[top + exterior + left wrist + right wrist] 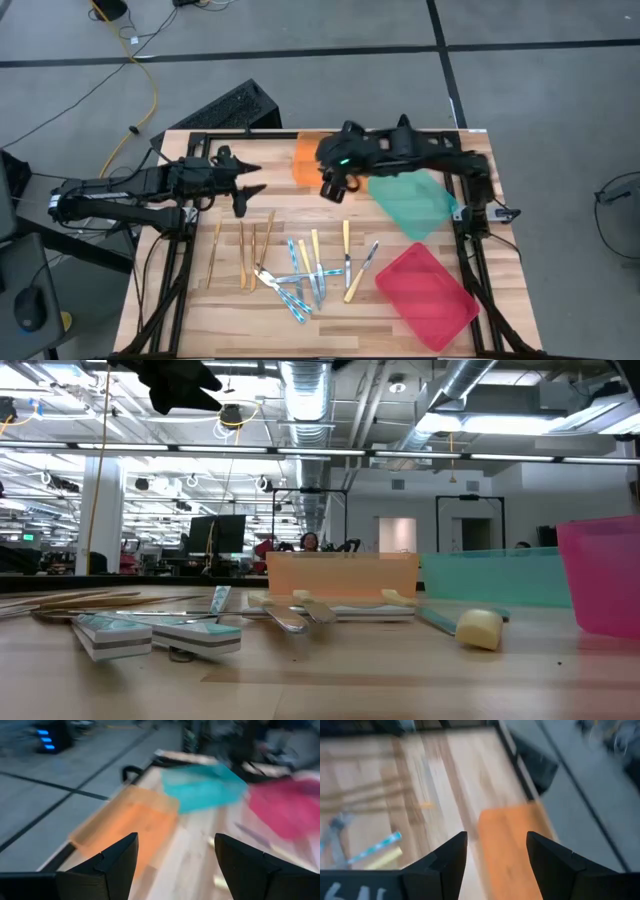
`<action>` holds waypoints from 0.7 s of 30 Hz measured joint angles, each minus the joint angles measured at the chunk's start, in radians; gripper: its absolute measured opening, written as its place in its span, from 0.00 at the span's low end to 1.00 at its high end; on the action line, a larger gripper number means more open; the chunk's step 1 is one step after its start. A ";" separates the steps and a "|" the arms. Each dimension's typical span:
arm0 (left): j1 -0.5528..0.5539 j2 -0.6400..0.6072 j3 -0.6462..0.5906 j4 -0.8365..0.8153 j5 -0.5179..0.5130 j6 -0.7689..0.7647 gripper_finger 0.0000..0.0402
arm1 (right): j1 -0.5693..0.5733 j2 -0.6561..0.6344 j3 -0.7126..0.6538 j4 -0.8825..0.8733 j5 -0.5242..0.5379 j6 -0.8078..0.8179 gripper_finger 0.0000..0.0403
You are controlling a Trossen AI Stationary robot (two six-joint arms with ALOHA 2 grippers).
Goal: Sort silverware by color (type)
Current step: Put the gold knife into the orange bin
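Silverware (300, 270) lies unsorted on the surface in front of the orange tray (308, 158). Left end effector (252, 180) and right end effector (334, 190), both released and empty, hover beside that tray. Probably best: descend straight over one handle, pinch mid-handle.

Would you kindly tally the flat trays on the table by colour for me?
Orange tray: 1
Teal-green tray: 1
Red tray: 1
Total: 3 trays
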 joint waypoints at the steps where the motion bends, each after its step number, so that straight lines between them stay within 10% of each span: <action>1: -0.005 -0.001 0.000 -0.021 0.028 0.002 0.61 | 0.007 0.018 -0.001 -0.030 0.000 0.023 0.56; 8: -0.042 -0.007 0.000 -0.116 0.182 -0.167 0.61 | 0.099 0.052 -0.028 -0.293 0.004 0.401 0.56; 14: -0.106 0.001 0.000 -0.242 0.097 -0.293 0.61 | 0.271 0.044 -0.180 -0.303 0.182 0.796 0.56; 21: -0.200 0.000 0.000 -0.312 0.042 -0.462 0.61 | 0.363 0.032 -0.354 -0.291 0.121 1.103 0.56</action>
